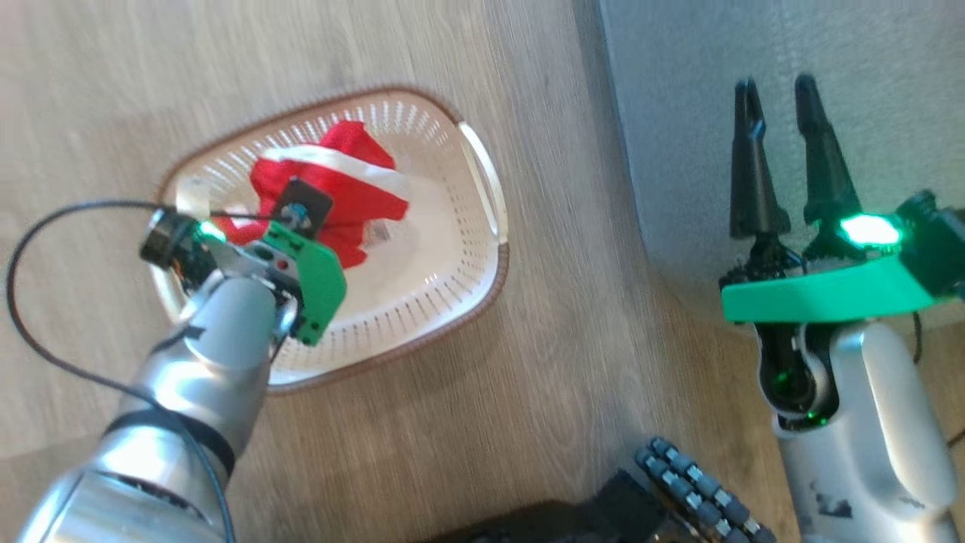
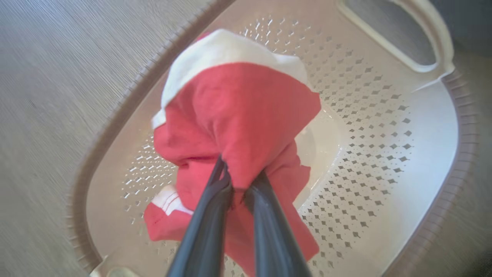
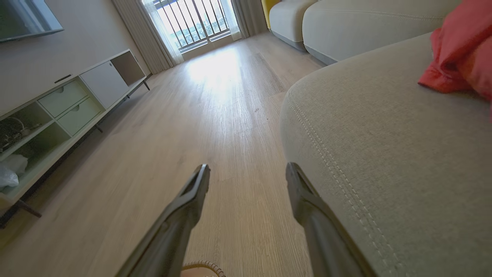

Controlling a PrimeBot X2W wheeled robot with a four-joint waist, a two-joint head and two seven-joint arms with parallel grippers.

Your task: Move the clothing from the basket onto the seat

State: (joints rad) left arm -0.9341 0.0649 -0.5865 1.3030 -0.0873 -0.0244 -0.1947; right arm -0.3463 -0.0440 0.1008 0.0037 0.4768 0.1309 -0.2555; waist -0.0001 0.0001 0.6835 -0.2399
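Left gripper (image 2: 242,175) clamped on the striped garment (image 2: 238,107) in the basket (image 2: 384,161); right gripper (image 3: 248,169) spread wide and holding nothing.

You have the two left fingers pinched tight on a fold of red cloth at the bottom centre of the left wrist frame. The garment is bunched above them with its white band at the top, and a loose corner trails at lower left against the perforated wall. From the head, you see the basket left of centre on the wood floor (image 1: 528,362), near the seat (image 1: 905,90) in the upper right but not touching it. Your right gripper sits at the right of that frame, fingers pointing up over the seat's edge. Its wrist frame shows the other garment (image 3: 457,57) lying on the seat at upper right.
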